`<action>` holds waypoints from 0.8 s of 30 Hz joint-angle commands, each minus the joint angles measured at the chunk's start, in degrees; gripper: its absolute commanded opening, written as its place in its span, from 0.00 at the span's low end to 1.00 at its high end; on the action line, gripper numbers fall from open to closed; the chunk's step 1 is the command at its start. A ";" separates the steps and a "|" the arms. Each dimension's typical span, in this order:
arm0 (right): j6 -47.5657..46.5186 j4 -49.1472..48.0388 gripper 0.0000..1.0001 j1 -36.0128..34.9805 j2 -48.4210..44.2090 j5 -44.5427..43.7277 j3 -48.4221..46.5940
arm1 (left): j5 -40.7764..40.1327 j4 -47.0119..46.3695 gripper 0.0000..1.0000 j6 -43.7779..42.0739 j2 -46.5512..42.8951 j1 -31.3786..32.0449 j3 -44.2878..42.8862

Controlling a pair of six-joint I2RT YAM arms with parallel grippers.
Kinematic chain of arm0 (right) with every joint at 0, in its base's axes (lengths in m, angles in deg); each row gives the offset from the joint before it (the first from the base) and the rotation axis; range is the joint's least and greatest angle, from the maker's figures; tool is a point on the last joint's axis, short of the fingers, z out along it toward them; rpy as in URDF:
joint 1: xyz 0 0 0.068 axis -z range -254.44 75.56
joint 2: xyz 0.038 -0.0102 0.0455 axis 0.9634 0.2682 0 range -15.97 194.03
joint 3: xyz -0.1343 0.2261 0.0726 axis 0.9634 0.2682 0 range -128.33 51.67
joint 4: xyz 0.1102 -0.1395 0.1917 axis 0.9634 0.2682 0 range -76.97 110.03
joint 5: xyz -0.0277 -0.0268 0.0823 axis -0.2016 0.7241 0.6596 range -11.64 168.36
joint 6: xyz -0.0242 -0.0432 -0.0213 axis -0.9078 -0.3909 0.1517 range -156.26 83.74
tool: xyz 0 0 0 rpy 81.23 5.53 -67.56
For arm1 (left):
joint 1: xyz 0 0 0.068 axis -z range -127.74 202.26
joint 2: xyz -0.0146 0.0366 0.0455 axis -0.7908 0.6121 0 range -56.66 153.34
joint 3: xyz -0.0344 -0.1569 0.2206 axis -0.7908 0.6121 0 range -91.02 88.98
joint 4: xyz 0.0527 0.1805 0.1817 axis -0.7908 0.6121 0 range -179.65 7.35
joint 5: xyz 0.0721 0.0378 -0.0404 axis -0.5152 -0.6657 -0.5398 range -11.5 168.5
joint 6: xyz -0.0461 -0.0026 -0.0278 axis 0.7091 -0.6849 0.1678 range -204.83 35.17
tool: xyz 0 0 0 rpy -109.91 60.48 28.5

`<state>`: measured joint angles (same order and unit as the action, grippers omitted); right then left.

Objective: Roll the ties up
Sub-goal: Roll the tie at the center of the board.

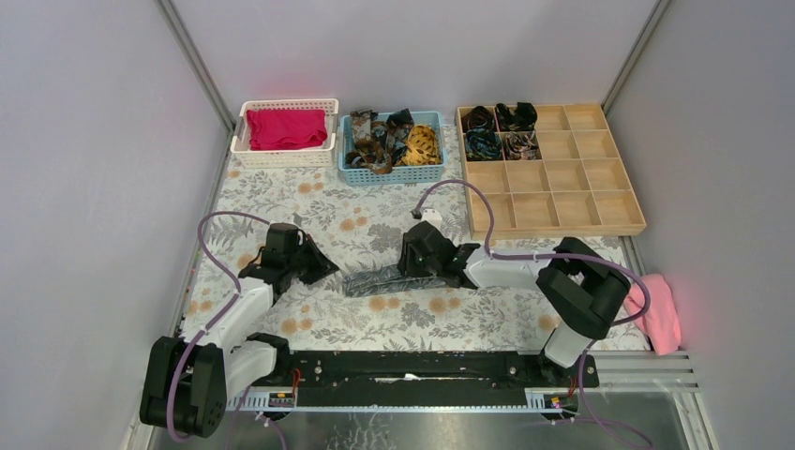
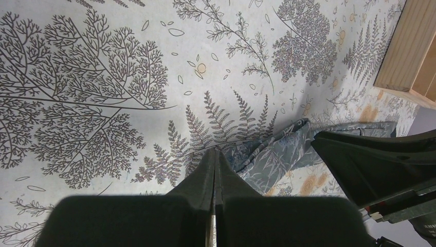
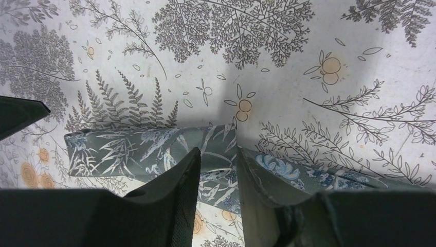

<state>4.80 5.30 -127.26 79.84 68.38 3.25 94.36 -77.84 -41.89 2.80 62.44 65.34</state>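
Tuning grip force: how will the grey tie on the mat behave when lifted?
Likely floppy: the grey tie lies folded and creased. Probably light, being thin flat cloth. Its smooth-looking weave may slide in a pinch.

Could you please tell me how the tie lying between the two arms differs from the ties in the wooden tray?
The tie on the cloth lies unrolled as a long strip, while the coiled ties are rolled into small bundles. It lies loose in the open; they sit one to a compartment in the far left corner of the wooden tray. The right gripper is down on it, jaws apart; nothing touches them. Both are dark patterned fabric.
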 commanded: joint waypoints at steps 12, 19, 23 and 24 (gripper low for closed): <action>2.01 -6.11 0.22 0.37 2.92 5.58 0.85 | 0.67 0.49 0.00 0.47 -1.69 -0.24 1.48; 2.80 -6.62 0.07 0.22 0.96 8.48 1.34 | 0.50 0.49 0.00 0.48 -2.11 -0.24 1.67; 3.63 -6.17 0.03 -0.51 -0.88 8.88 2.05 | 0.42 0.58 0.00 0.43 -2.16 -0.24 1.75; 3.71 -5.89 0.03 -0.77 -0.96 9.32 1.96 | 0.41 0.58 0.00 0.40 -2.18 -0.24 1.75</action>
<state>7.33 0.23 -127.26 81.85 75.99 5.04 94.58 -77.44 -41.85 1.45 62.44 66.50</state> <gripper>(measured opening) 0.046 0.007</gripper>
